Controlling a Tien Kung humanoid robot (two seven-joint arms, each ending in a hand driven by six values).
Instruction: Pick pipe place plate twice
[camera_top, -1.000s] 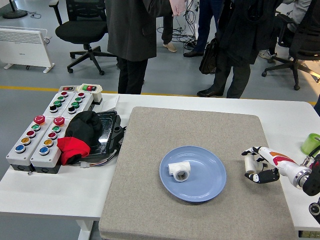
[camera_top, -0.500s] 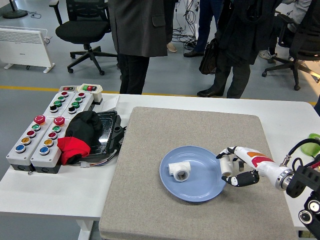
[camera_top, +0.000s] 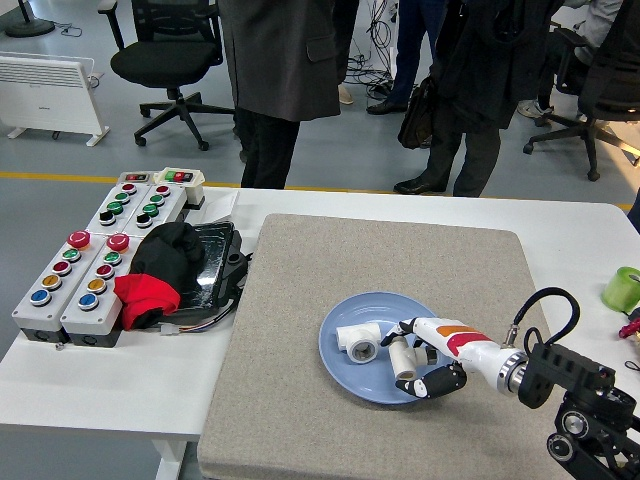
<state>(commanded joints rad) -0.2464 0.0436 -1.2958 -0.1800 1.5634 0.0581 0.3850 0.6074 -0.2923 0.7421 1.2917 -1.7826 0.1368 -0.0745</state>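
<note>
Pipe (camera_top: 402, 359), a short white piece, sits in the right hand (camera_top: 425, 362), whose fingers curl around it; the hand holds it over the right part of the blue plate (camera_top: 345, 375), and I cannot tell if the piece touches the plate; the right arm (camera_top: 560, 385) reaches in from the lower right corner. Just to the left, a white tee fitting (camera_top: 357, 342) lies on the plate, near the held piece but apart from it. The plate rests on a grey mat (camera_top: 400, 260) that covers the middle of the white table (camera_top: 120, 385). Far to the left on the table stand button boxes (camera_top: 95, 255) with coloured buttons; beside them lies a black and red cloth (camera_top: 160, 270) on a black tray (camera_top: 220, 265). A green cup (camera_top: 622, 288) stands at the right edge. People in dark coats (camera_top: 280, 60) stand beyond the far side.
</note>
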